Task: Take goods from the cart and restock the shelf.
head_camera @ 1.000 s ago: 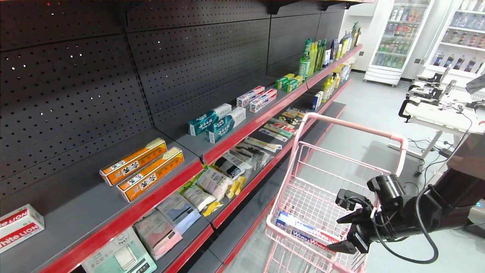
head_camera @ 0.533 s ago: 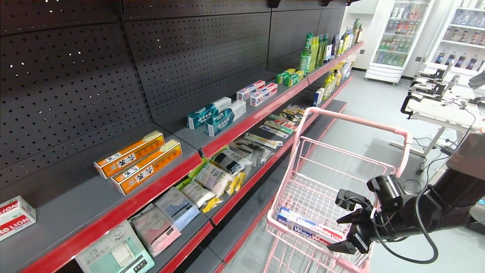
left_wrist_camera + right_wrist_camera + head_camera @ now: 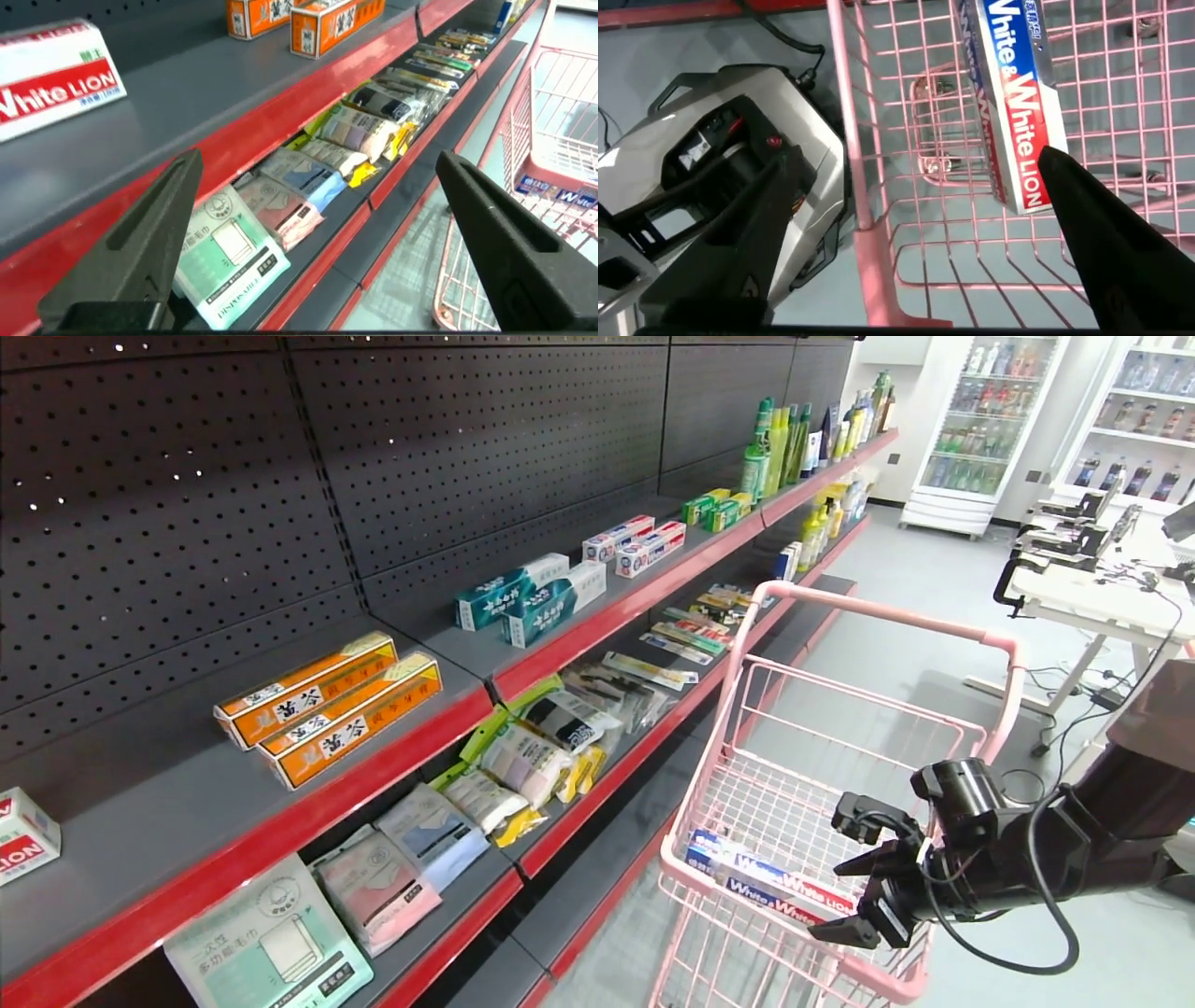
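A pink wire cart (image 3: 887,616) stands in the aisle beside the shelf. On its basket floor lie white-and-blue toothpaste boxes (image 3: 766,887), seen also as toothpaste boxes (image 3: 1013,93) through the mesh. My right gripper (image 3: 854,901) hovers open at the cart's near corner, close beside the boxes and holding nothing; in its own view the right gripper (image 3: 924,252) spans the cart wall (image 3: 845,140). My left gripper (image 3: 318,252) is open and empty in front of the shelf's red edge (image 3: 280,93), with a white box (image 3: 56,79) on the grey shelf beyond it.
The top shelf (image 3: 168,803) holds a white box (image 3: 23,835), orange boxes (image 3: 327,709), teal boxes (image 3: 527,597) and bottles farther along. Soft packets (image 3: 523,765) crowd the lower shelf. A white table (image 3: 1092,607) and glass coolers stand behind the cart.
The whole head picture has shifted, so the camera has moved. My right gripper stays open at the cart's near corner beside the toothpaste boxes.
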{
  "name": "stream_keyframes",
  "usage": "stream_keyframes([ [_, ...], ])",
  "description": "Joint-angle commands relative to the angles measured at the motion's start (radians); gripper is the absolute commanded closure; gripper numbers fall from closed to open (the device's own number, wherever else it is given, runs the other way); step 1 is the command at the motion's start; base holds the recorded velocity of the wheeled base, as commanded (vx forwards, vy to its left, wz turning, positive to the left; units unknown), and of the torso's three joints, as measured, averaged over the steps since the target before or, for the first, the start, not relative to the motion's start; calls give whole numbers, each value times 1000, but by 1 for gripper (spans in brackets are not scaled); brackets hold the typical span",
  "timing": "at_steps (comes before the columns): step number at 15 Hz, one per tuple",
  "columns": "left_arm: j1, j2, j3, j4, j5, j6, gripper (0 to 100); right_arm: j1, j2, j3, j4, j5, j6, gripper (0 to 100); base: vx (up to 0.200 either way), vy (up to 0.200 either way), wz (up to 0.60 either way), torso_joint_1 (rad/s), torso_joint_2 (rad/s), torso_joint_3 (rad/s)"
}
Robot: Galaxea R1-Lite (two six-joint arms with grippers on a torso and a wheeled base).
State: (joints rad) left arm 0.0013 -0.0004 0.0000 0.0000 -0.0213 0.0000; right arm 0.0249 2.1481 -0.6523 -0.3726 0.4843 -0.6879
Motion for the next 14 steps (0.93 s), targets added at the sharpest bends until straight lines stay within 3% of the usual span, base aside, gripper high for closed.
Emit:
stream_keyframes([
  [1, 0, 0, 0, 0, 0, 0, 0, -13, -2, -10, 0, -1, 4, 0, 0, 0, 0, -163, 369, 203],
  [10, 0, 0, 0, 0, 0, 0, 0, -71, -2, -72, 0, 0, -5, 0, 0, 0, 0, -207, 475, 265],
  [14, 0, 0, 0, 0, 0, 0, 0, -85, 52, -197, 3, 20, -13, 0, 0, 0, 0, -71, 166, 95],
])
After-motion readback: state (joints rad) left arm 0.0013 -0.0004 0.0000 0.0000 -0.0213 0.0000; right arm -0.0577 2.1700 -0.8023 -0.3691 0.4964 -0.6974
